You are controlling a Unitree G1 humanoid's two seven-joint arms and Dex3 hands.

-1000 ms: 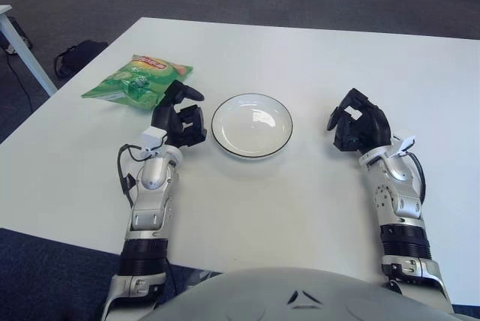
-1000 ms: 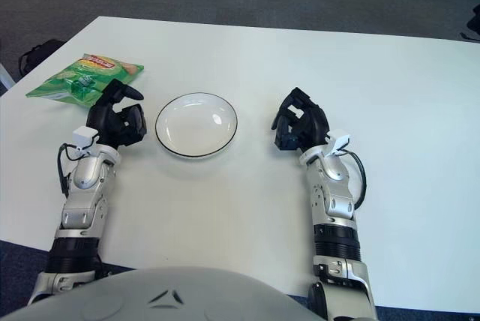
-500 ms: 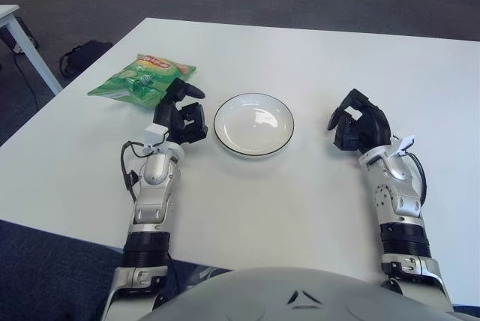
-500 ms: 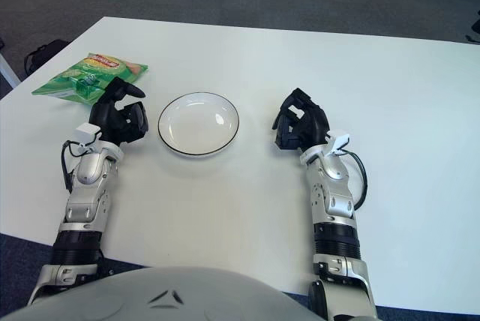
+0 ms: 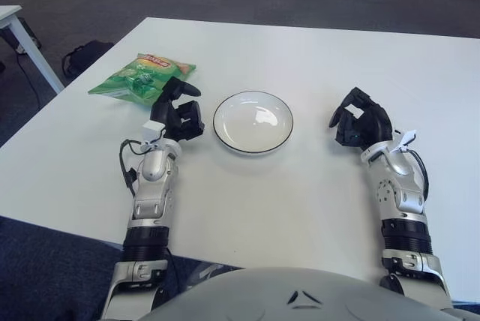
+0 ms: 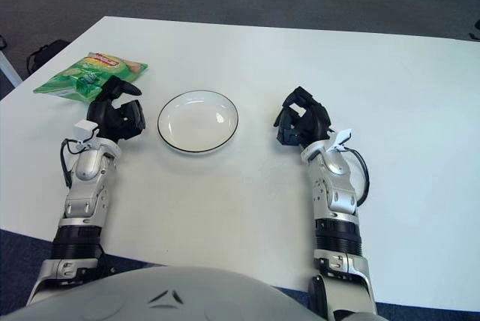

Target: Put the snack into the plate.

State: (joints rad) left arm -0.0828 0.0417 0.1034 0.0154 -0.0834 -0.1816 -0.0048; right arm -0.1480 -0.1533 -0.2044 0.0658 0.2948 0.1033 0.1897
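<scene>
Change: the left hand (image 5: 177, 115) has crept a little up the frame toward the snack bag (image 5: 140, 79) since the earlier frame; the bag and the plate (image 5: 253, 122) lie as before.
Snack: green bag on the worktop (image 5: 315, 58), upper left of the frame, not yet grasped.
Left hand: fingers curled, holding nothing, just below the bag's near corner.
Plate: middle of the frame, nothing in it.
Right hand (image 5: 361, 118): right of the plate, fingers curled, holding nothing.
Progress: nothing done yet; grasp, carry and release all remain.
</scene>
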